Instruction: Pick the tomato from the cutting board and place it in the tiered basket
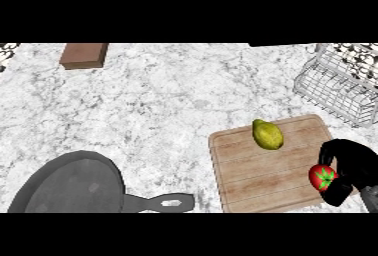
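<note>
Marble desk [162, 100], cutting board [258, 175] lower right. Right hand [353, 161] has its fingers curled round the tomato [322, 177] at the board's right edge (lifted or not, can't tell). Grasp step. Next: raise, carry to tiered basket [336, 85], clear wire rim, release inside.

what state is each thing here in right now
tomato: held at the cutting board's right edge
right hand: curled round the tomato
cutting board: flat on the counter
yellow-green fruit: lying on the board, untouched
tiered basket: upright, tomato not in it
pan: upright, handle pointing right
brown block: lying flat, far left
</note>
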